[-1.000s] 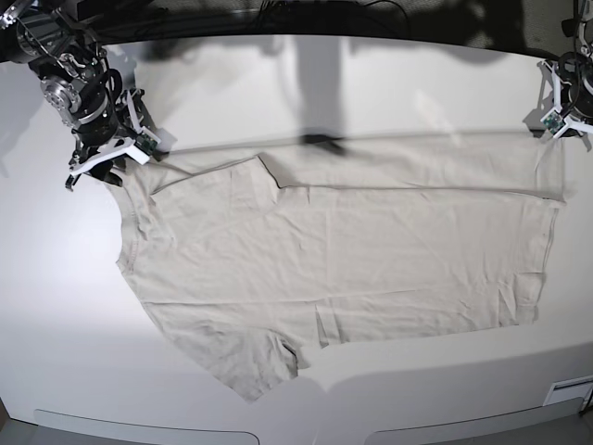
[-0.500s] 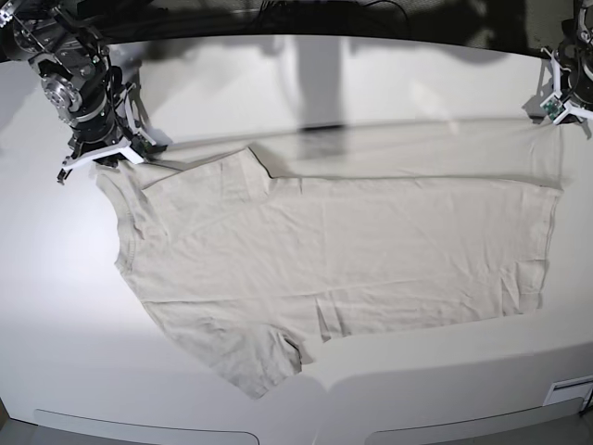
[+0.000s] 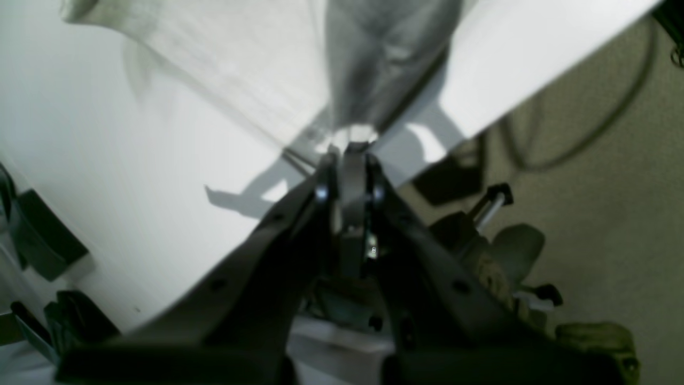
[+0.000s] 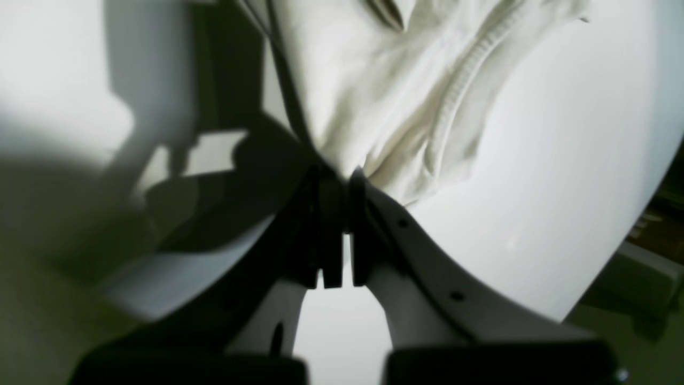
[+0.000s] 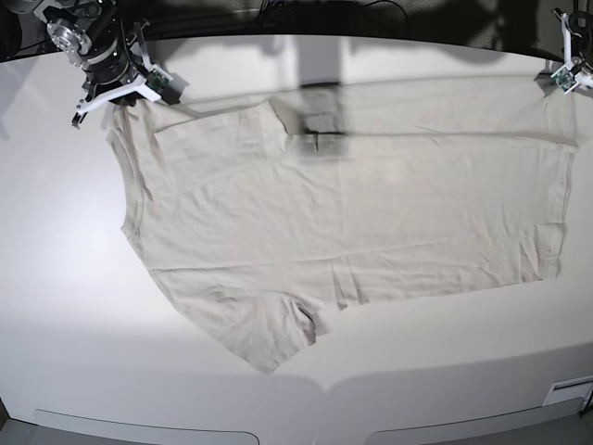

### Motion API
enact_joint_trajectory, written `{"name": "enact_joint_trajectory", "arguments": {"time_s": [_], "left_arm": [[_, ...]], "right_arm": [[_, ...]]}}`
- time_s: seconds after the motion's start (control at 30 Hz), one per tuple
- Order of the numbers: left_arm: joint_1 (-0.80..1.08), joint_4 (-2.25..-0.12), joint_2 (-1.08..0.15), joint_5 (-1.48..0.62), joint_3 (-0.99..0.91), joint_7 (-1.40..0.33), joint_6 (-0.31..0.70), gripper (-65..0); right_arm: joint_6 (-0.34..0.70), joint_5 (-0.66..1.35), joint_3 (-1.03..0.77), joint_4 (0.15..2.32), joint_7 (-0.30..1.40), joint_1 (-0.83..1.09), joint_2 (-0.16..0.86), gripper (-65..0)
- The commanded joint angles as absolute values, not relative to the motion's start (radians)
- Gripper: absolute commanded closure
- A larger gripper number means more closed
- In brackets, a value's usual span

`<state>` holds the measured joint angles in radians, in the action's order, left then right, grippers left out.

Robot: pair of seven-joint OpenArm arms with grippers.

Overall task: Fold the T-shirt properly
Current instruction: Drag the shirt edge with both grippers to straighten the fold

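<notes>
- Right gripper [image 4: 336, 176]: jaws closed narrow on a pinch of the T-shirt [image 5: 343, 222] beside the ribbed collar [image 4: 459, 101], at the far corner of the table [image 5: 56, 278] on the base view's left.
- Left gripper [image 3: 350, 152]: jaws drawn together on a gather of cloth that fans away from the tips; it sits at the far corner on the base view's right, holding the hem end.
- Location: the garment lies spread across the white tabletop, stretched between the two held corners. One sleeve [image 5: 269, 334] trails toward the near edge.
- Handling, assessed: light, limp and soft. It will sag and crease wherever unsupported, and is not fragile. The smooth tabletop should let it slide under a pull.
- Grip points, assessed: seams, hem and collar ribbing give the thickest, surest purchase. A thin single-layer pinch risks slipping out if tension rises unevenly.
</notes>
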<state>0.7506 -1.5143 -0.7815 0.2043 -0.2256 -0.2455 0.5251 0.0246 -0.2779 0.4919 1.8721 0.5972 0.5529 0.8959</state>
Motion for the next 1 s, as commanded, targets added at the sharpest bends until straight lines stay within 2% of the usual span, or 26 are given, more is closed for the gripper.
{"name": "enact_joint_trajectory", "arguments": {"time_s": [0.0, 0.33, 0.97], "left_arm": [[0.761, -1.520, -0.801, 0.207, -0.250, -0.254, 0.520, 0.0], [0.765, -1.521, -0.801, 0.204, -0.321, -0.254, 0.520, 0.0], [0.765, -1.522, -0.801, 0.120, -0.321, -0.328, 0.520, 0.0]], "right_arm": [[0.010, -0.297, 0.484, 1.893, 0.607, 0.568, 0.919, 0.0], [-0.061, -0.368, 0.484, 1.936, 0.641, 0.698, 0.951, 0.0], [-0.062, -0.368, 0.484, 2.010, 0.656, 0.790, 0.950, 0.0]]}}
